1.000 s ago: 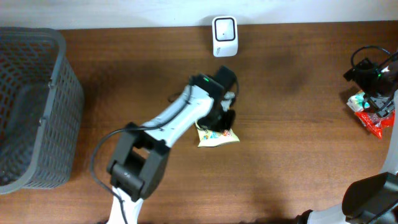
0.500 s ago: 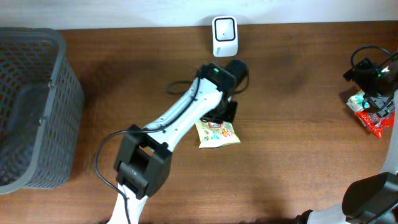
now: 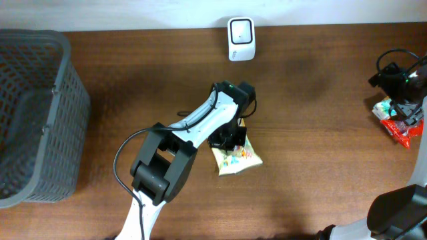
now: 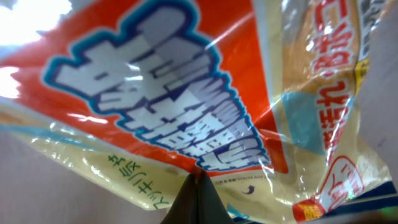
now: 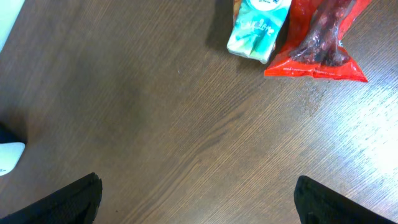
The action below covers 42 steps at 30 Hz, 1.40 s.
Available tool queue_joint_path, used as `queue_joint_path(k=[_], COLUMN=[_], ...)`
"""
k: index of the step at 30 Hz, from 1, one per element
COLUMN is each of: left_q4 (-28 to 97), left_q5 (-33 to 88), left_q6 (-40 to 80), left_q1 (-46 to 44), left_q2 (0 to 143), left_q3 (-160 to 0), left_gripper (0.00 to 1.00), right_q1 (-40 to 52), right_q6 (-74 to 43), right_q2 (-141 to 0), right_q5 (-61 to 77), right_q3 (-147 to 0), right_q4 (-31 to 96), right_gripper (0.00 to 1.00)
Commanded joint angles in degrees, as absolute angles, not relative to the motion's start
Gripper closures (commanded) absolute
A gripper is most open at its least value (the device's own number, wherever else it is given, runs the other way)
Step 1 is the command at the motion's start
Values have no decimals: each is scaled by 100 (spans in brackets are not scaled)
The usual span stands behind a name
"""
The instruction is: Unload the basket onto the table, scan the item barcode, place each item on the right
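A cream and orange cleaning-product packet (image 3: 239,157) with blue-and-white lettering hangs at mid-table, below the white barcode scanner (image 3: 240,31) that stands at the far edge. My left gripper (image 3: 229,138) is shut on the packet's edge. In the left wrist view the packet (image 4: 186,93) fills the frame and the dark fingertips (image 4: 199,186) pinch its lower seam; no barcode shows on this face. My right gripper (image 5: 199,199) hangs open over bare wood at the right side, its fingers (image 5: 78,199) wide apart with nothing between them.
A grey mesh basket (image 3: 63,80) stands at the left edge. Near the right edge lie a teal carton (image 5: 258,28) and a red packet (image 5: 320,40), just beyond my right arm (image 3: 402,83).
My left arm swung up toward the scanner, then drew back toward the table's front. The packet went with it and now sits slightly lower and turned. The right arm has not moved.
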<state>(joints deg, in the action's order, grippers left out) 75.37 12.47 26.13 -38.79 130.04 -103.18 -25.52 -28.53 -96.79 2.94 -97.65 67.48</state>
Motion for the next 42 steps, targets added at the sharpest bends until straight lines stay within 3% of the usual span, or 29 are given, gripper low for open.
queue_joint_path(k=[1,6,12,19,22,27,30,33,36,42], left_q4=[8119,8197,7725,6971,6923,6519,6226,6598,7286,8562], left_q5=[1520,1507,1503,722,1481,1588,2733,2974,1664,790], left_q6=[2239,2093,2123,2521,1994,1835,1791,1221,1190,1461], left_q1=[-3852,-3931,-4313,-3835,-3728,-3317,-3022,-2641,-2182,-2080], left_q2=[13019,12964,12975,12975,12973,12973,12973,12936,12927,12954], left_q3=[-10969,-11799,-10619,-9926,-10053,-10805,-11109,-11852,-12604,-11874], left_gripper=[100,100,100,100,100,100,100,100,100,100], right_q1=[-2547,-2547,-2547,-2547,-2547,-2547,-2547,-2547,-2547,-2547], right_q6=[-2880,-2880,-2880,-2880,-2880,-2880,-2880,-2880,-2880,-2880], right_q2=[-9690,-9690,-9690,-9690,-9690,-9690,-9690,-9690,-9690,-9690], right_q5=[301,301,301,301,301,301,301,301,301,301], right_q3=[-9762,-9762,-9762,-9762,-9762,-9762,-9762,-9760,-9762,-9760], right_q4=[6748,6748,6748,6748,6748,6748,6748,6748,6748,6748], right_gripper=[1,1,1,1,1,1,1,1,1,1])
